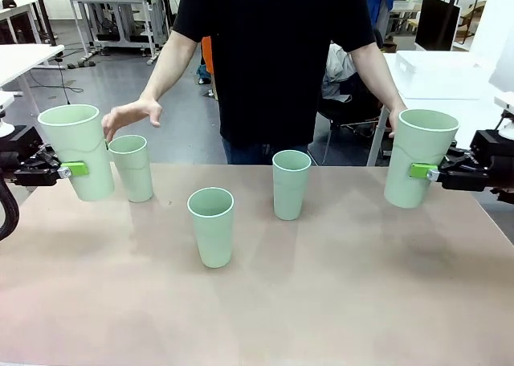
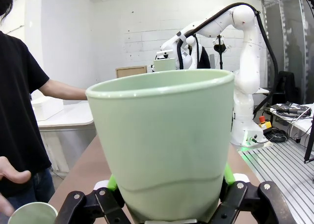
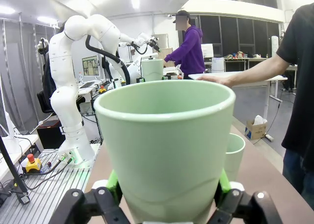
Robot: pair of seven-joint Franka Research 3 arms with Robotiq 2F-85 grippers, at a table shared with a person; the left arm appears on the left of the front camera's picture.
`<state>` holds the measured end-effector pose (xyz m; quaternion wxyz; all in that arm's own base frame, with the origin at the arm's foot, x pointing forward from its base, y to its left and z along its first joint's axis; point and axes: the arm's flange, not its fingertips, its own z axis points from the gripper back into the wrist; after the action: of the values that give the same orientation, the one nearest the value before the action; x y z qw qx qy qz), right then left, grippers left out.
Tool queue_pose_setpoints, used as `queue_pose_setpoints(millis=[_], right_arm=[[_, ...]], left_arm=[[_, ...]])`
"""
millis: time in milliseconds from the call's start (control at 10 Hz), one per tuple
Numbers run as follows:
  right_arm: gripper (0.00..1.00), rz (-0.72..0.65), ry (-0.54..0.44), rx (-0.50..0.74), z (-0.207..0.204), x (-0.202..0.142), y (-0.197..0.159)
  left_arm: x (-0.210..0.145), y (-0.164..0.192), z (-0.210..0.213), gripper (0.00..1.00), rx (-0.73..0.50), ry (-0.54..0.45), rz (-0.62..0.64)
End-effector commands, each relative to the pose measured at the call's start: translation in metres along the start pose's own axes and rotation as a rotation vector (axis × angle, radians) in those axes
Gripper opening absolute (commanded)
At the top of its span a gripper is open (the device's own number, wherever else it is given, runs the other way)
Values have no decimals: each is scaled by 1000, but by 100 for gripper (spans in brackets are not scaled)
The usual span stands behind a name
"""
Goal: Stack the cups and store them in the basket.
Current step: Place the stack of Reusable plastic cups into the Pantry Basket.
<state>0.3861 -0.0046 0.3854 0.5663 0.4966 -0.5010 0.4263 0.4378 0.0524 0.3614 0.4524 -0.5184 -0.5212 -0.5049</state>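
My left gripper (image 1: pixel 72 170) is shut on a pale green cup (image 1: pixel 76 161), held tilted above the table's left edge; the same cup (image 2: pixel 162 140) sits between the green pads (image 2: pixel 113 182). At the right edge my right gripper (image 1: pixel 422 172) is shut on another cup (image 1: pixel 419 157), which looms large as the cup (image 3: pixel 164 145) in the right wrist view. Three cups stand upright on the table: one far left (image 1: pixel 131 168), one in the middle front (image 1: pixel 211 226), one behind it (image 1: pixel 291 184). The white basket (image 1: pixel 440 71) rests on a side table at the back right.
A person in a black shirt stands at the far side. One hand (image 1: pixel 128 115) hovers over the far-left standing cup, and the other hand (image 1: pixel 395 121) is behind my right-hand cup. The front half of the brown table (image 1: pixel 321 302) is bare.
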Motion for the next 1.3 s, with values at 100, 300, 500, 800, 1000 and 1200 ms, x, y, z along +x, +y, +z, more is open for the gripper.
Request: queue_pose_setpoints(millis=[100, 300, 500, 800, 1000, 1200], right_arm=[[86, 5, 9, -6, -1, 1, -1], [86, 5, 9, -6, -1, 1, -1], [86, 5, 9, -6, -1, 1, -1], [86, 5, 9, -6, -1, 1, -1], [86, 5, 9, -6, -1, 1, -1], [86, 5, 9, -6, -1, 1, -1]], left_arm=[[5, 0, -2, 85, 2, 0, -3], [5, 0, -2, 85, 2, 0, -3], [5, 0, -2, 85, 2, 0, -3], [5, 0, -2, 85, 2, 0, -3], [5, 0, -2, 85, 2, 0, -3], [5, 0, -2, 85, 2, 0, -3]])
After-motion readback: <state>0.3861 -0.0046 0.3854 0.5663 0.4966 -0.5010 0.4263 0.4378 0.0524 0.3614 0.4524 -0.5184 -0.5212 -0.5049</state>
